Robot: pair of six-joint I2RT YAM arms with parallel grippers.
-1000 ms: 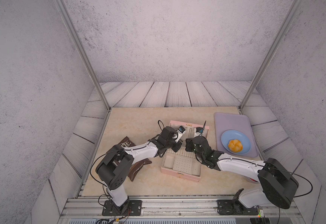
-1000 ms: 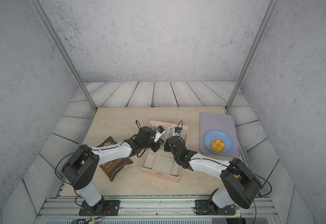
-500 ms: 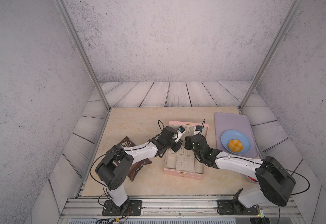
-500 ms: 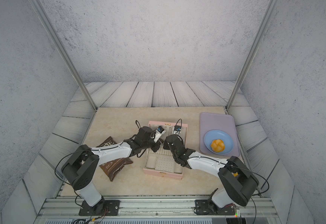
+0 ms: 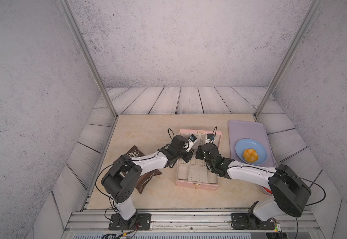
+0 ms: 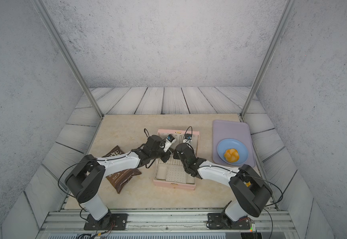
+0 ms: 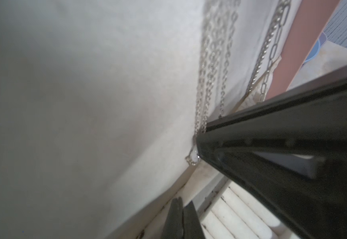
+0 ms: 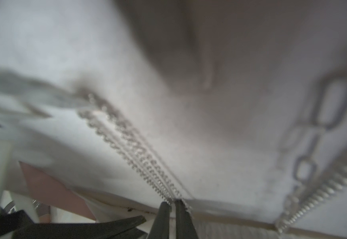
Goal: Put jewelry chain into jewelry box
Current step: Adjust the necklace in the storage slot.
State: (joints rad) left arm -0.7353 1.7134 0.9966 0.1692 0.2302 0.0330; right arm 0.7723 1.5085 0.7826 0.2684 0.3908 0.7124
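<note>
The tabletop [image 5: 147, 132] is carrying the open pink jewelry box [image 5: 196, 185], and both arms are reaching into it at the upright lid.

The left hand [image 7: 198, 144] is pressing its fingers together. Its tip is short of the jewelry chain [image 8: 140, 157], just below the charm [image 7: 193, 158].

The right hand [image 8: 173, 204] is likewise pressed together, close by the left hand's tip. The chain's strands are running down the cream lining to its tip, and no grip is confirmable.

The chain is likely very light, fully limp and slippery. It is also prone to snagging on the large-link chain [image 8: 321, 129] and the beaded chain [image 8: 321, 195], both hanging to one side of the hands.

Take hold at the charm or at a bunched group of strands, not at a single strand.
</note>
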